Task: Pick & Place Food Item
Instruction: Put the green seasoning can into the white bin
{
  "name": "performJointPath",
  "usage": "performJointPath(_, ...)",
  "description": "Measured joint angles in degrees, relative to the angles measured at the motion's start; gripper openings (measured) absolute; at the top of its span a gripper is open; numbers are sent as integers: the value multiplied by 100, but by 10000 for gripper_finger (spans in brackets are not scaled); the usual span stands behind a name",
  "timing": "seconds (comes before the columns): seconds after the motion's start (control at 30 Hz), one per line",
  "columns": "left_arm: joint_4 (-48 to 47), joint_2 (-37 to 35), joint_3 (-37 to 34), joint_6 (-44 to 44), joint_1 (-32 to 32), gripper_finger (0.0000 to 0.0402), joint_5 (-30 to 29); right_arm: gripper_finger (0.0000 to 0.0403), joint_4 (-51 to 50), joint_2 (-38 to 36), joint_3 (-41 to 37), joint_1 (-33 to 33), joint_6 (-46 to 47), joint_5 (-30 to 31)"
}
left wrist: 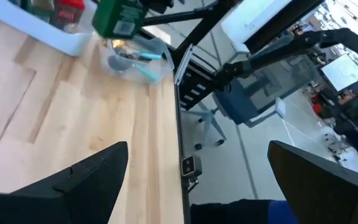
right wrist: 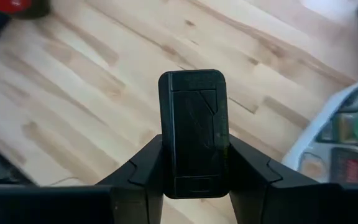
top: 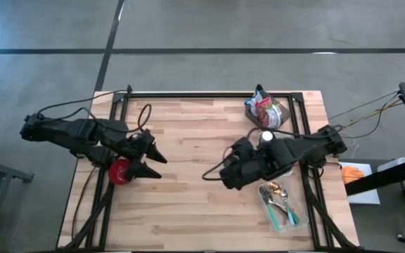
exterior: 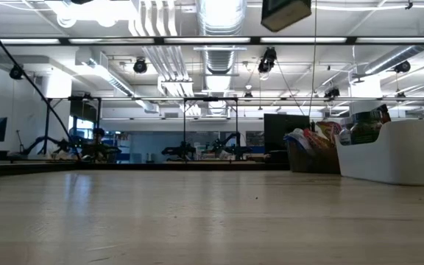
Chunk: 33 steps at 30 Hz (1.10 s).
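Observation:
My right gripper (right wrist: 194,180) hangs over the middle of the table (top: 220,171), shut on a dark green oblong box (right wrist: 193,127). My left gripper (top: 159,166) stands open over the table's left part, with nothing between its fingers (left wrist: 197,186). A red round thing (top: 119,171) lies on the table just behind the left gripper's fingers, partly hidden by that arm. A white bin (top: 266,112) with food packets stands at the far right; it also shows in the low view (exterior: 396,151). My right gripper pinches the box's two long sides (right wrist: 166,168) between its two fingers, near the end closest to the wrist. The box lies along the fingers and sticks out past them. The fingers slant down from the table's right side, and the box is clear of the table.
A clear tub with spoons (top: 281,204) sits near the front right corner. Bare wood lies between the two grippers (top: 188,140) and along the near edge. The table's right edge (left wrist: 178,124) drops off to the floor beside the tub.

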Motion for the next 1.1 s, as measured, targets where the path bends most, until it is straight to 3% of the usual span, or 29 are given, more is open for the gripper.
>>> performJointPath(0.3, 17, -184, 0, 313, 0, 391, -525, 124, 69, -830, -1077, 121, 680, 298)
performJointPath(0.73, 35, -193, 0, 265, 177, 391, -917, 124, 54, -3018, -3861, 122, 1943, -182)
performJointPath(1.1, 71, -193, 0, 110, 846, 391, -995, 124, 63, -4801, -5461, -426, 2496, 645)
